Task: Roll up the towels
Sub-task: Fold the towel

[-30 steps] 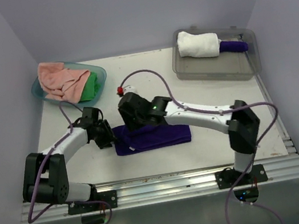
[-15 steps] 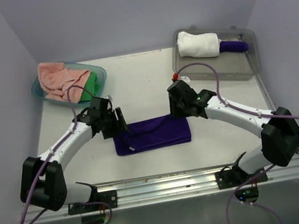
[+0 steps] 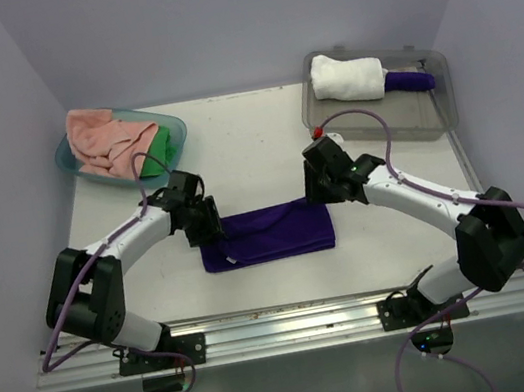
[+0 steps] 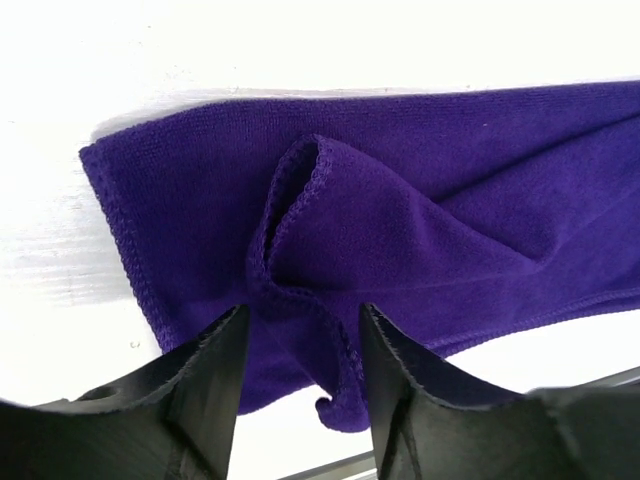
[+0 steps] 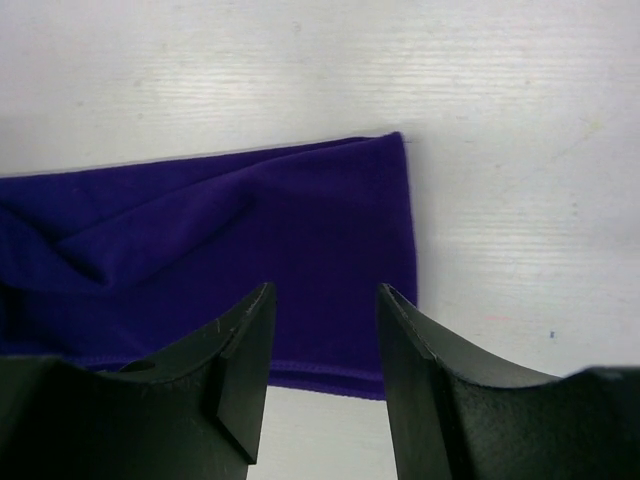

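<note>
1. Dark purple cloth towel (image 3: pixel 267 235), folded into a long flat strip. We find it just below the centre of the top view, lying crosswise on the white table (image 3: pixel 252 137). The left wrist view shows a loose raised fold near one end. The right wrist view shows the other end flat, with a square corner.

2. Left gripper (image 4: pixel 300 350), a black two-finger claw at the left end of the strip. Its jaws stand partly apart, one on either side of the raised fold, which sits in the gap. We see nothing clamped. Whether the tips touch the cloth we cannot quite tell from this angle.

3. Right gripper (image 5: pixel 325 340), a matching claw over the right end of the strip. Its jaws are partly apart, purple cloth shows through the gap, and it holds nothing.

4. Teal see-through plastic tub (image 3: pixel 68 159), at upper left of the top view. In it we count a crumpled salmon pink towel (image 3: pixel 105 142) and a bright green towel (image 3: pixel 163 150) bunched at its right side.

5. Clear grey plastic tray (image 3: pixel 432 120), at upper right. A rolled white towel (image 3: pixel 345 78) lies in its left part. A small purple roll-shaped item (image 3: pixel 409 81) lies at the white towel's right end.
</note>
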`<state>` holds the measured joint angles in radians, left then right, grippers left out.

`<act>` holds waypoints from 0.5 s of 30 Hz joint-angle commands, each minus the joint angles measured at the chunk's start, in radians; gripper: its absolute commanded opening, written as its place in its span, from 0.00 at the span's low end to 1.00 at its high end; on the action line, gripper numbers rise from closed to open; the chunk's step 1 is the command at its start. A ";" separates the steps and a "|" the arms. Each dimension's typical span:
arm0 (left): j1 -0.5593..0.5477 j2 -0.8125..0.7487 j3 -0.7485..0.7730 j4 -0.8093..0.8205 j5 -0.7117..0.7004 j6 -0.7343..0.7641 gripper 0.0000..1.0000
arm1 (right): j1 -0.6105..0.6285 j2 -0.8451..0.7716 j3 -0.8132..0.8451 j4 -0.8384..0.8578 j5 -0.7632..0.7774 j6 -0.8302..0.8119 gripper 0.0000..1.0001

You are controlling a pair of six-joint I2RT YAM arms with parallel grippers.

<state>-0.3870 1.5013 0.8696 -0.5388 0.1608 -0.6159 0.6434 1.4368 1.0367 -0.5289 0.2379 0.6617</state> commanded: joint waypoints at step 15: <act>-0.018 0.028 0.025 0.057 0.043 -0.011 0.00 | -0.226 0.221 -0.070 0.135 -0.310 -0.116 0.59</act>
<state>-0.3962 1.5478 0.8696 -0.5159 0.1921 -0.6189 0.4225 1.6283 0.9726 -0.4530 -0.0010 0.5678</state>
